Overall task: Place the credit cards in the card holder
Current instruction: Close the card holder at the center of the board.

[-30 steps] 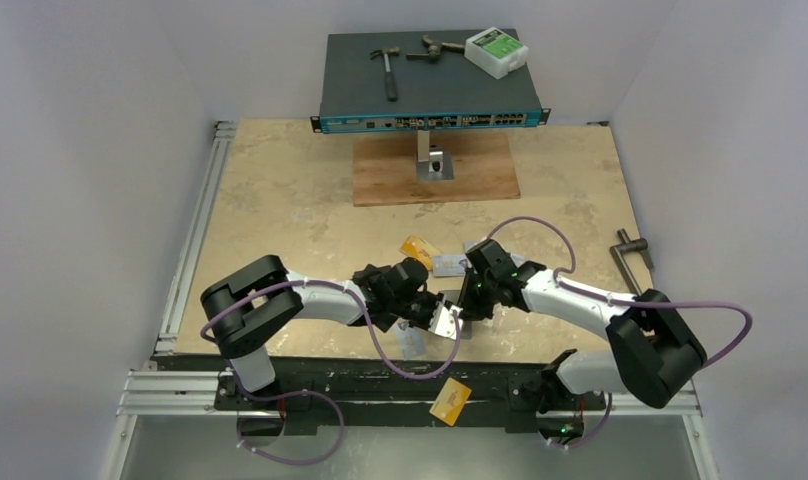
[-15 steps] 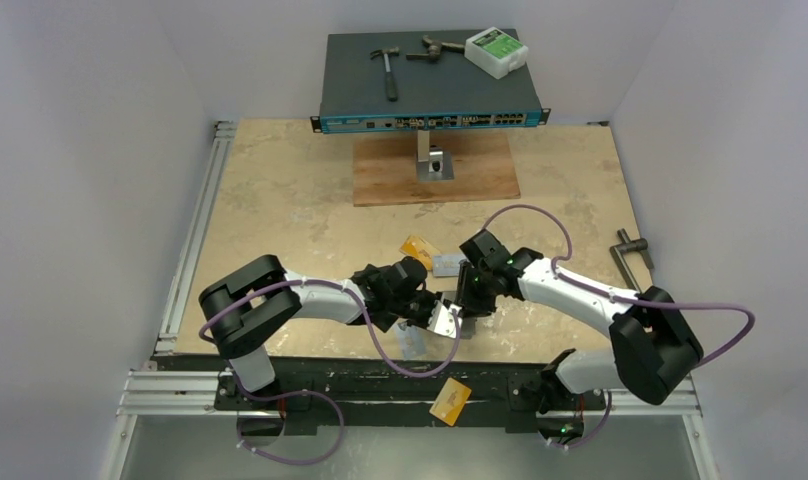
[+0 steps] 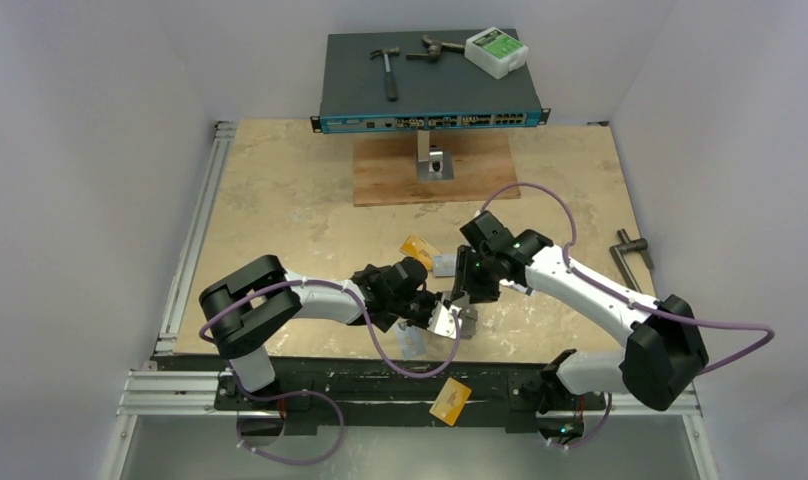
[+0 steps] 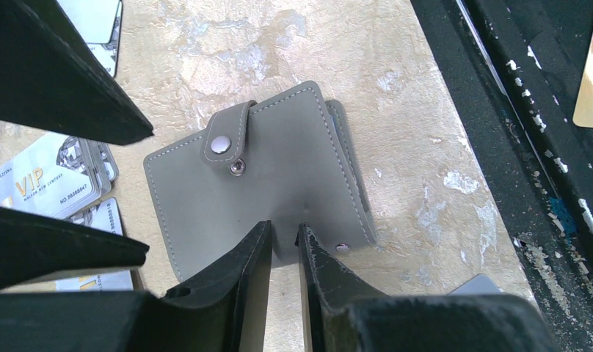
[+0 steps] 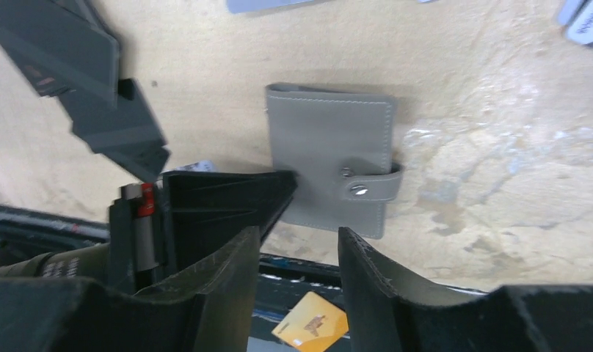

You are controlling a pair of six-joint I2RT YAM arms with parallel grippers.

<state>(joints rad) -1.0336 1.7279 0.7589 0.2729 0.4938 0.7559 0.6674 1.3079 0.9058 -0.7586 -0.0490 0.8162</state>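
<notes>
The grey card holder (image 4: pixel 264 180) lies folded with its snap strap (image 4: pixel 222 141) unfastened, near the table's front edge (image 3: pixel 446 321). My left gripper (image 4: pixel 285 238) is shut on the holder's near edge, the flap pinched between its narrow jaws. My right gripper (image 5: pixel 297 253) is open and empty, hovering just above the holder (image 5: pixel 330 158). In the left wrist view its fingers (image 4: pixel 51 81) loom black at the left. Silver credit cards (image 4: pixel 51 180) lie beside the holder. Another silver one (image 3: pixel 446 265) and an orange one (image 3: pixel 418 248) lie behind it, and one orange card (image 3: pixel 450 400) rests off the table on the front rail.
A network switch (image 3: pixel 430 100) with a hammer (image 3: pixel 388 68) and a white box (image 3: pixel 496 50) on it stands at the back, above a wooden board (image 3: pixel 435 172). A metal clamp (image 3: pixel 630 250) sits at the right edge. The black frame rail (image 4: pixel 521 147) runs just past the holder.
My right gripper has opened and drawn back up from the card holder, its arm rising. The left gripper and the holder have stayed put.
</notes>
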